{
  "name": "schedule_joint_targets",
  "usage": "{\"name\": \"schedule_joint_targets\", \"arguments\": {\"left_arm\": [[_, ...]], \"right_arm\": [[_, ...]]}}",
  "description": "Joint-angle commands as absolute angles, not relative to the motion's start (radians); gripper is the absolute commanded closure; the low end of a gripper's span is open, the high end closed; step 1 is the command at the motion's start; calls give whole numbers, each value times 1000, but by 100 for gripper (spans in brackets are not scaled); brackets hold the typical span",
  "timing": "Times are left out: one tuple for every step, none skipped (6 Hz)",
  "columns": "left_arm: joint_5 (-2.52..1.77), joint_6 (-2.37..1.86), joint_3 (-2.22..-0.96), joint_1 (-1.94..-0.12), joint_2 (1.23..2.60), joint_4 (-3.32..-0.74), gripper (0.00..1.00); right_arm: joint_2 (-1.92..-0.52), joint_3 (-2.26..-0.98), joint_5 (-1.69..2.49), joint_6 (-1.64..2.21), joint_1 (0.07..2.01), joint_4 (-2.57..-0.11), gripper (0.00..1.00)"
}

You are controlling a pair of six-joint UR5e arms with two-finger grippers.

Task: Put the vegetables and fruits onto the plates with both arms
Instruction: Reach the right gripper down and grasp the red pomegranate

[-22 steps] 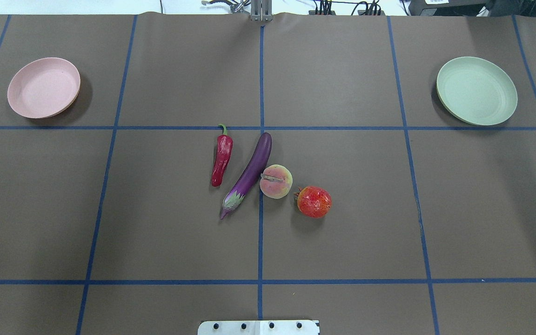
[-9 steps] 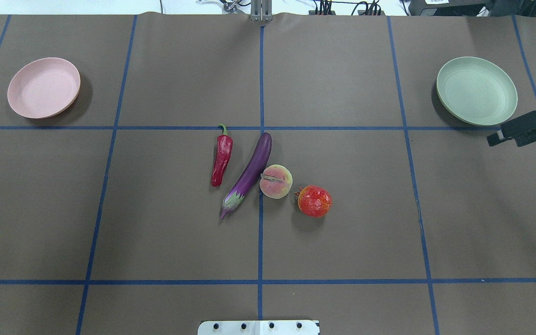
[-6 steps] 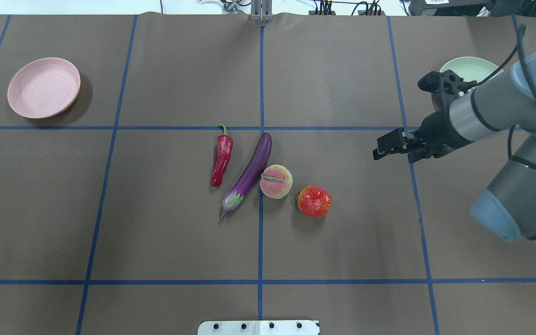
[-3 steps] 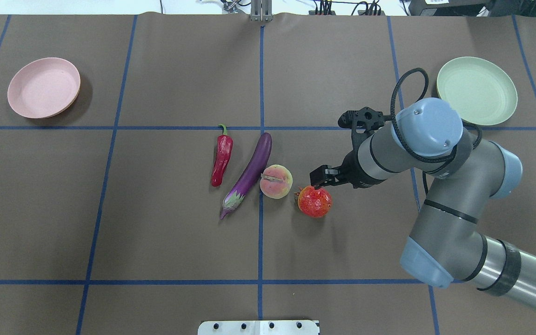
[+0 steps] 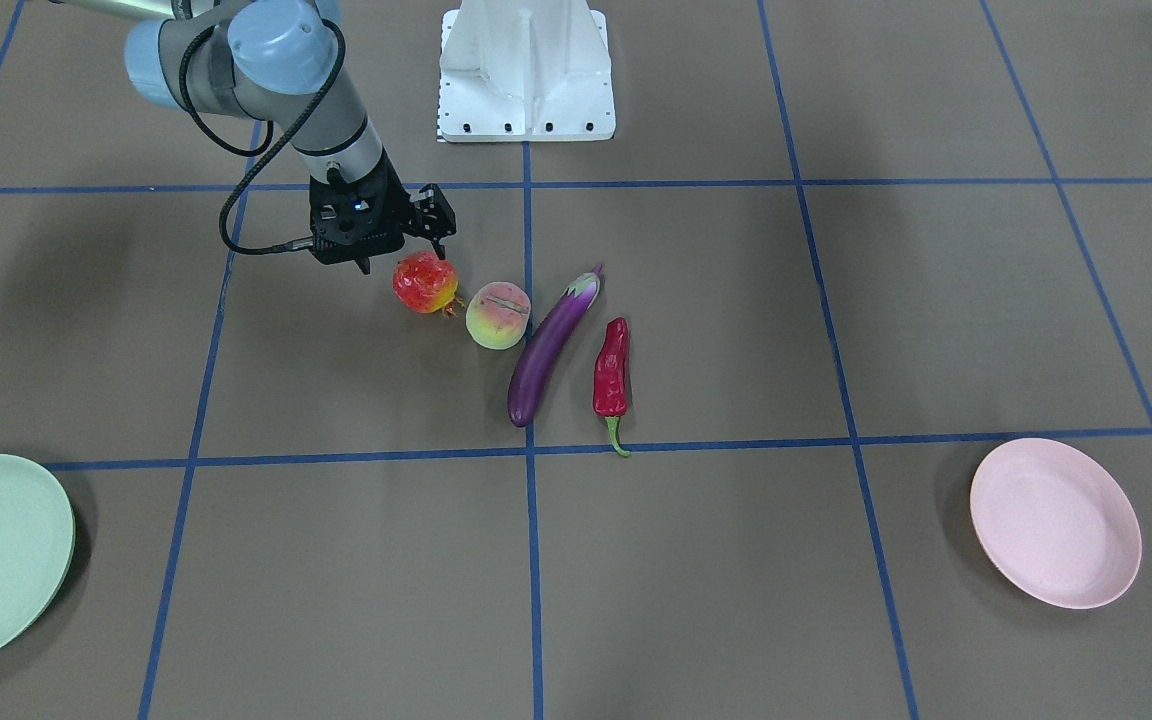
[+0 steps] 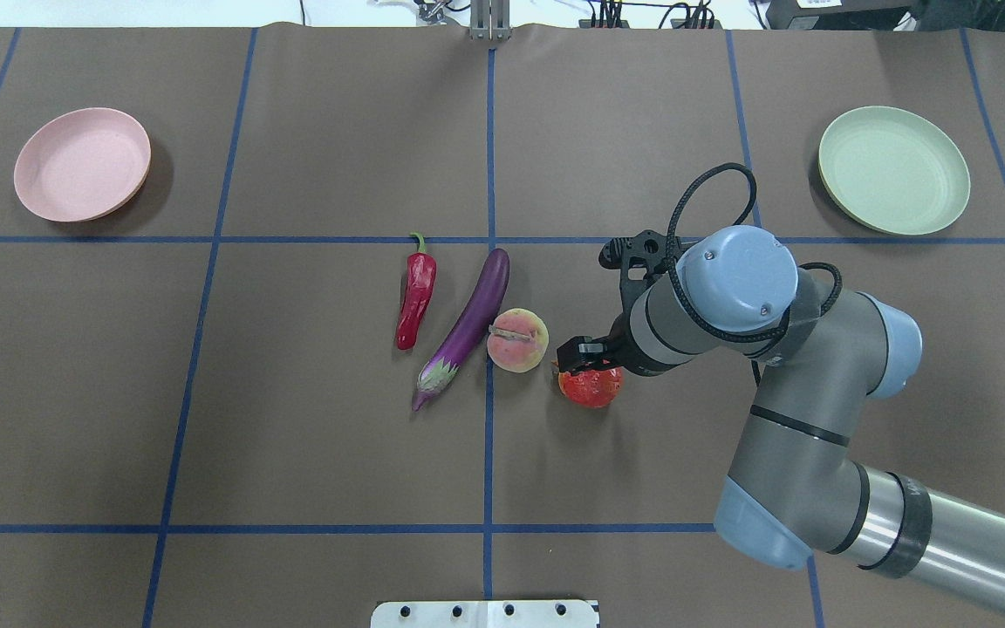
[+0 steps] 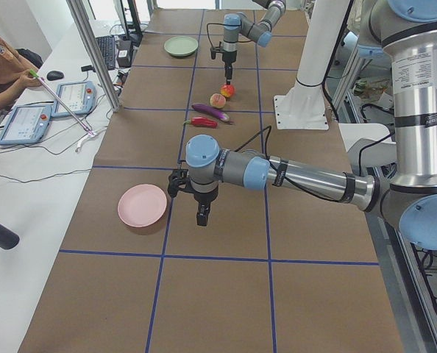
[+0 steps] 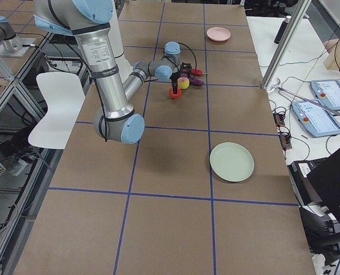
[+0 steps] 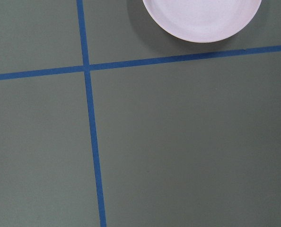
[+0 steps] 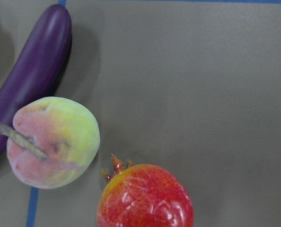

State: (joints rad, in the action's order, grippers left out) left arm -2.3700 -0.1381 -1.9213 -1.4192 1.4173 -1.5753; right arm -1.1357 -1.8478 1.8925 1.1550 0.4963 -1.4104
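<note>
The eggplant [image 6: 468,327], chili pepper [image 6: 416,295], peach [image 6: 517,339] and bumpy red-orange fruit [image 6: 591,390] lie together at the table's middle. My right gripper [image 6: 584,358] hangs open just above the red-orange fruit [image 5: 424,282], touching nothing. In the right wrist view the fruit [image 10: 146,198] sits at the bottom edge beside the peach [image 10: 53,142]. The green plate [image 6: 893,169] and pink plate [image 6: 82,163] are empty. My left gripper [image 7: 201,213] hovers near the pink plate [image 7: 142,205]; I cannot tell if it is open.
The white base block [image 5: 526,70] stands at the robot's edge. Blue tape lines cross the brown table cover. An operator [image 7: 5,62] with tablets sits beyond the far long side. The left wrist view shows the pink plate's rim [image 9: 202,21] at its top.
My right arm swung in from the right, past the green plate, and came down over the red-orange fruit. The fruits, vegetables and plates have not moved.
</note>
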Motion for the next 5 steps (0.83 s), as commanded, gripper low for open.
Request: {"name": "schedule_joint_targets", "arguments": {"left_arm": [[-2370, -138, -1922, -1419, 1417, -1575, 0], [-2370, -138, -1922, -1419, 1417, -1575, 0], [-2370, -138, -1922, -1419, 1419, -1575, 0], [-2378, -158, -1925, -1405, 1436, -1575, 0], [-2419, -286, -1925, -1328, 1486, -1591, 0]], "right_arm": [[-1117, -1813, 1881, 1157, 476, -1404, 2], [-1114, -1799, 1881, 1154, 472, -1402, 2], [-1114, -1795, 1881, 1154, 472, -1404, 2], [-1112, -1792, 1881, 1154, 471, -1404, 2], [-1106, -1783, 1881, 1155, 471, -1402, 9]]}}
